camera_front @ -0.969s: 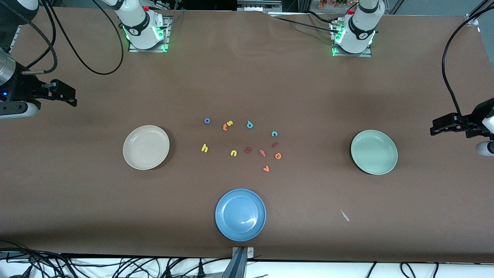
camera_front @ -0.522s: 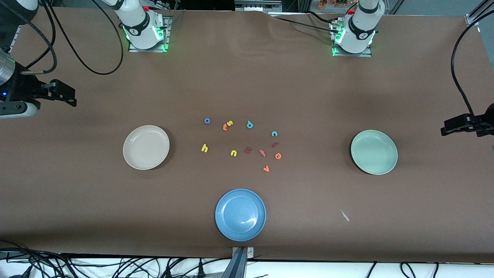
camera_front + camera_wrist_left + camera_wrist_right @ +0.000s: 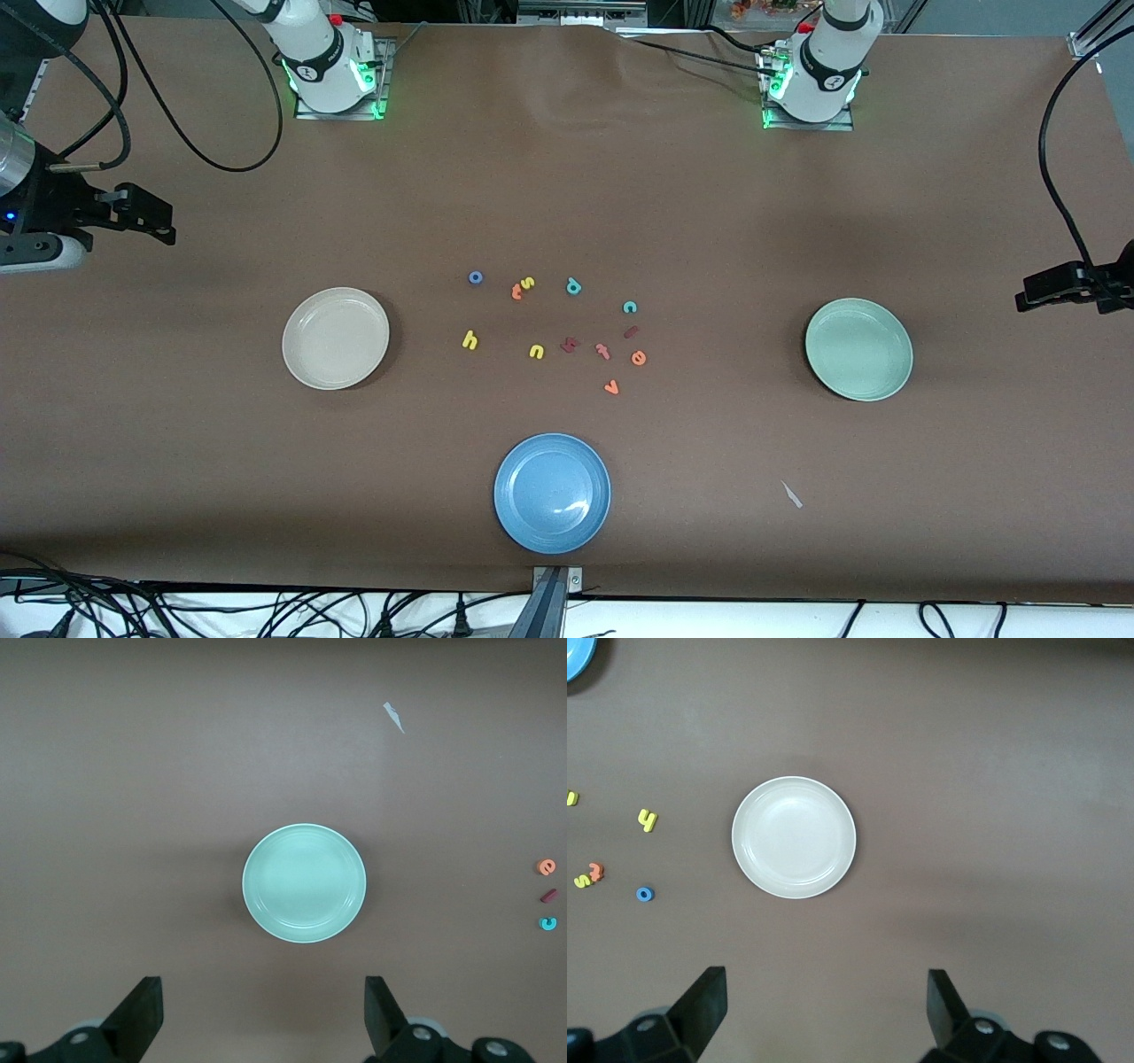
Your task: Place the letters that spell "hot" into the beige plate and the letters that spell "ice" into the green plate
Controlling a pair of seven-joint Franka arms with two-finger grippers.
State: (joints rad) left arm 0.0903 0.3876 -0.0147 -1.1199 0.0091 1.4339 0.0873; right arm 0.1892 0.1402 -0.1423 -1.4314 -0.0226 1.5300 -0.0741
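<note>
The beige plate (image 3: 297,354) (image 3: 794,837) lies toward the right arm's end and the green plate (image 3: 895,372) (image 3: 304,882) toward the left arm's end. Between them lie the yellow h (image 3: 469,339) (image 3: 648,820), blue o (image 3: 476,277) (image 3: 645,894), orange t (image 3: 516,291), teal c (image 3: 630,307) (image 3: 548,923), maroon i (image 3: 631,332) (image 3: 549,896) and orange e (image 3: 638,357) (image 3: 547,867). My right gripper (image 3: 164,221) (image 3: 824,1014) hangs open over the table's end past the beige plate. My left gripper (image 3: 1032,292) (image 3: 263,1019) hangs open past the green plate. Both hold nothing.
Other letters lie among them: yellow s (image 3: 528,283), yellow u (image 3: 536,352), a teal letter (image 3: 573,285), a maroon angular one (image 3: 569,345), a pinkish t (image 3: 603,351), an orange v (image 3: 611,387). A blue plate (image 3: 552,493) sits nearer the camera. A paper scrap (image 3: 791,494) lies beside it.
My left gripper has drawn back toward its end of the table, away from the green plate, then held still. The right arm and the letters have not moved.
</note>
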